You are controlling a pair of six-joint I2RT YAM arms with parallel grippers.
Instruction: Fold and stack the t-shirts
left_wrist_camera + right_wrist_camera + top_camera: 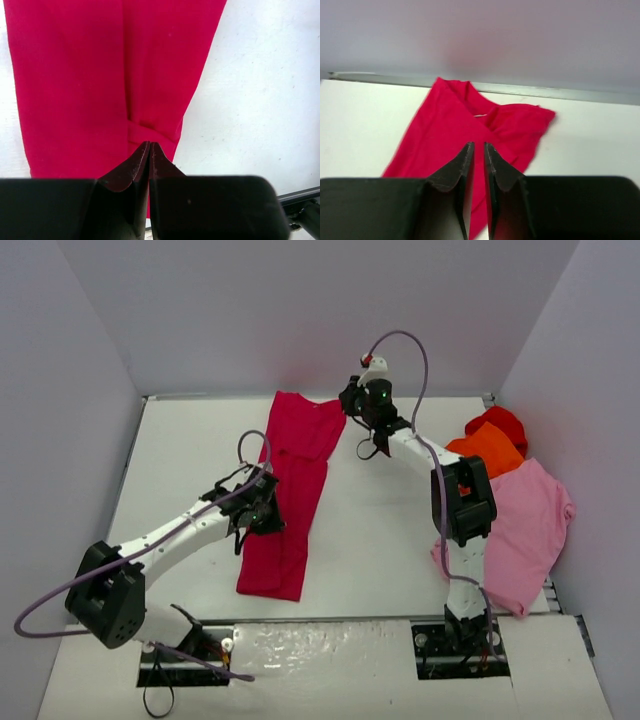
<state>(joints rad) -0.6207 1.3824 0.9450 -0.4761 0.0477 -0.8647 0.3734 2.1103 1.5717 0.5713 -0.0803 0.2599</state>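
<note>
A crimson t-shirt (290, 490) lies folded into a long narrow strip running from the back of the table toward the front. My left gripper (265, 512) hovers above the strip, past mid-length toward the front. Its jaws are shut, with nothing held and the crimson cloth (100, 75) below its tips (150, 143). My right gripper (352, 400) hovers by the collar end at the back. In the right wrist view its jaws (479, 145) stand a narrow gap apart, with nothing held and the shirt (455, 120) and its white tag (480, 115) beyond them.
At the right edge of the table lie an orange t-shirt (490, 450), a bright red one (500, 423) behind it and a light pink one (530, 520) spread out in front. White walls close in the back and both sides.
</note>
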